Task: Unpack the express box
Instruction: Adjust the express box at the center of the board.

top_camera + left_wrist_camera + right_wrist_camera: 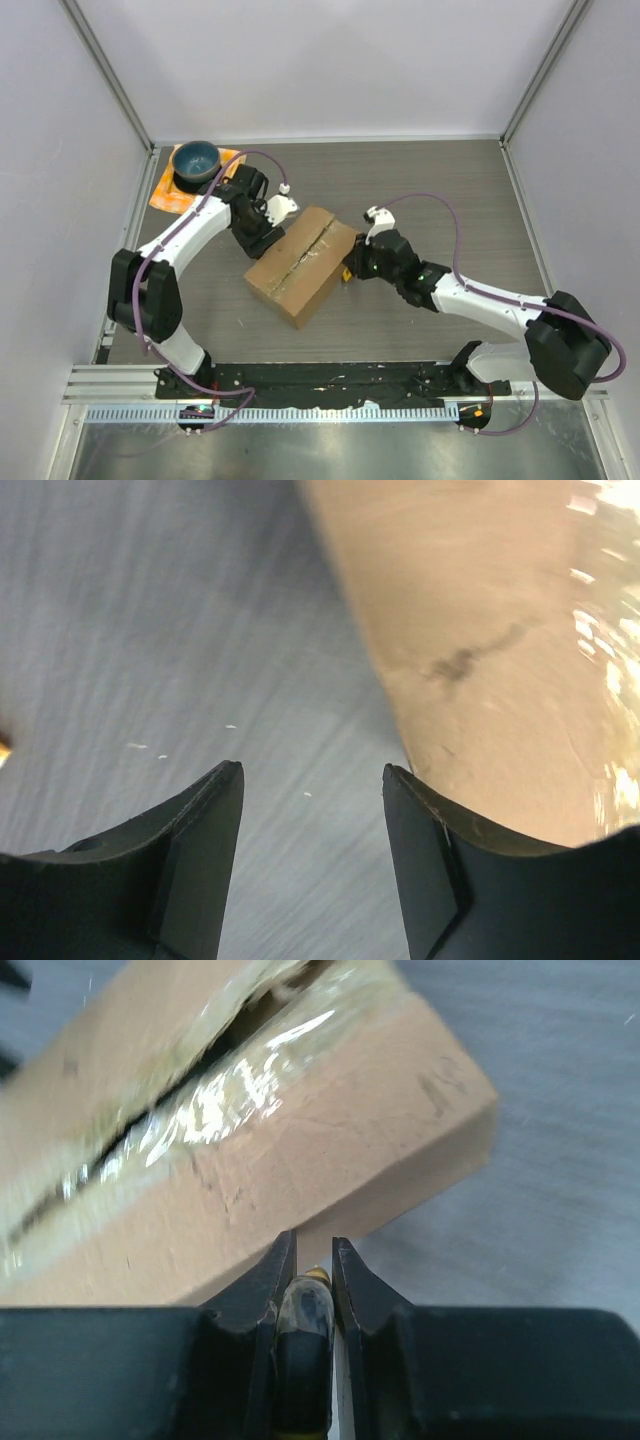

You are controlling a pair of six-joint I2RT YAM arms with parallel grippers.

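The express box (300, 265) is a brown carton lying at an angle in the middle of the table. Shiny tape runs along its top seam (200, 1100), and a dark gap shows along that seam. My left gripper (262, 240) is at the box's far-left side. In the left wrist view it (312, 770) is open with only bare table between the fingers, and the box wall (480, 630) stands just beside the right finger. My right gripper (314, 1245) is at the box's right corner (440, 1110), shut on a dark tool with a yellow tip (316, 1276).
A blue bowl (195, 160) sits on an orange cloth (168, 196) at the far-left corner, just behind the left arm. Grey walls close in the table on three sides. A metal rail (330, 378) carries both arm bases along the near edge.
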